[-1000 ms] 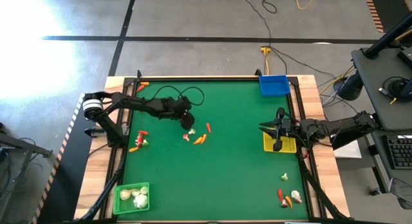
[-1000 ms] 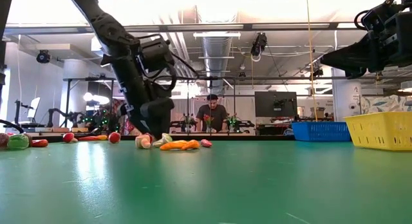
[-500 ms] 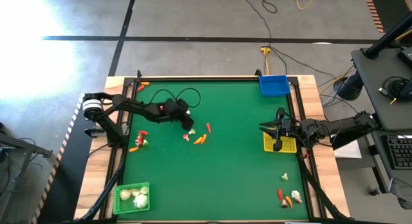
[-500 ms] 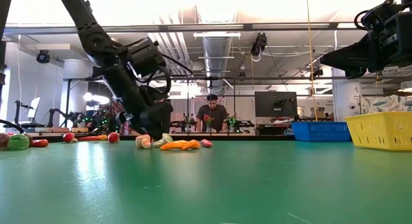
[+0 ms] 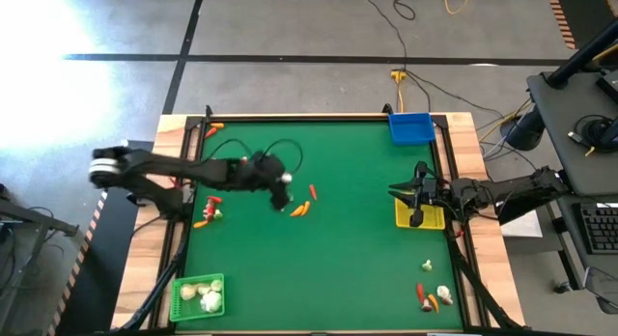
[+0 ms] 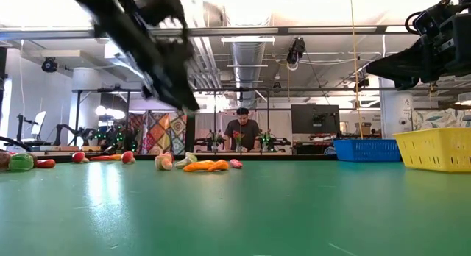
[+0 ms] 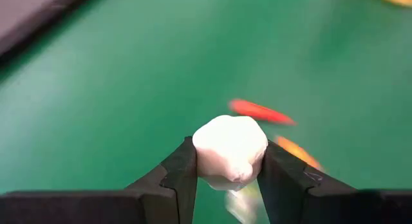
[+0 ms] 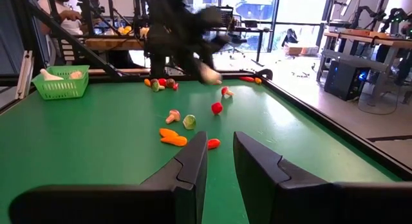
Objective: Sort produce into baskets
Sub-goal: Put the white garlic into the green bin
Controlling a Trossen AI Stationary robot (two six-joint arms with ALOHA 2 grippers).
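My left gripper (image 5: pixel 283 195) is shut on a whitish garlic-like bulb (image 7: pixel 230 143) above the table's middle-left; it shows blurred in the low view (image 6: pixel 180 98). Below it lie an orange carrot-like stick (image 5: pixel 300 209) and a red piece (image 5: pixel 313 191). My right gripper (image 8: pixel 221 161) is open and empty, waiting above the yellow basket (image 5: pixel 431 218). The green basket (image 5: pixel 197 297) at the near left holds several whitish bulbs. The blue basket (image 5: pixel 410 127) stands at the far right. My left gripper pinches the bulb by its two opposite sides (image 7: pixel 201 154) between its two fingers. The bulb stands out past the fingertips. It is lifted clear of the table, with the green mat well below it.
More produce lies at the left edge (image 5: pixel 208 212), in the near right corner (image 5: pixel 432 295) and at the far left corner (image 5: pixel 213 128). A person (image 6: pixel 241 132) stands far behind the table. The left arm's cables loop in the air above the mat behind my left gripper.
My left gripper has risen from the mat with the whitish bulb, which now hangs clear of the table, and has drifted a little toward the near edge. The left arm's elbow has swung toward the left. My right arm has kept still.
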